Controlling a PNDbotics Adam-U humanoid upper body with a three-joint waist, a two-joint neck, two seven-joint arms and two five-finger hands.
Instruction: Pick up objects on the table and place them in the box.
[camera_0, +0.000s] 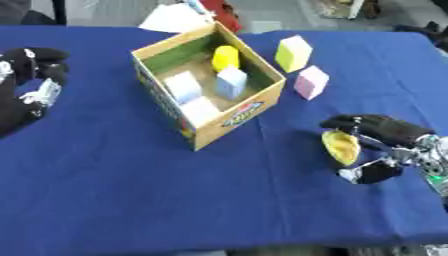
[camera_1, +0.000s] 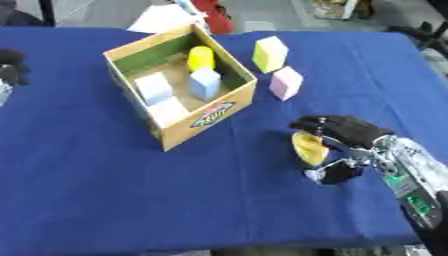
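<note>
the open cardboard box with tan walls and a printed label on its near side stands on the blue cloth-covered table, left of centre and turned at an angle. inside it: a yellow rounded piece at the far side, a pale blue block just in front of it, and two whitish blocks, the upper whitish block toward the left wall and the lower whitish block near the front corner.

outside the box, to its right, a pale yellow cube sits on the cloth with a pink cube just beside it, nearer the camera. both are apart from the box wall.

right hand, black, lower right of the table: fingers and thumb curled round a yellow rounded object, fingers over its top, thumb below. whether the object rests on the cloth or is clear of it cannot be told.

left hand, black, shows at the left edge, well apart from the box; fingers bent inward, holding nothing.
</note>
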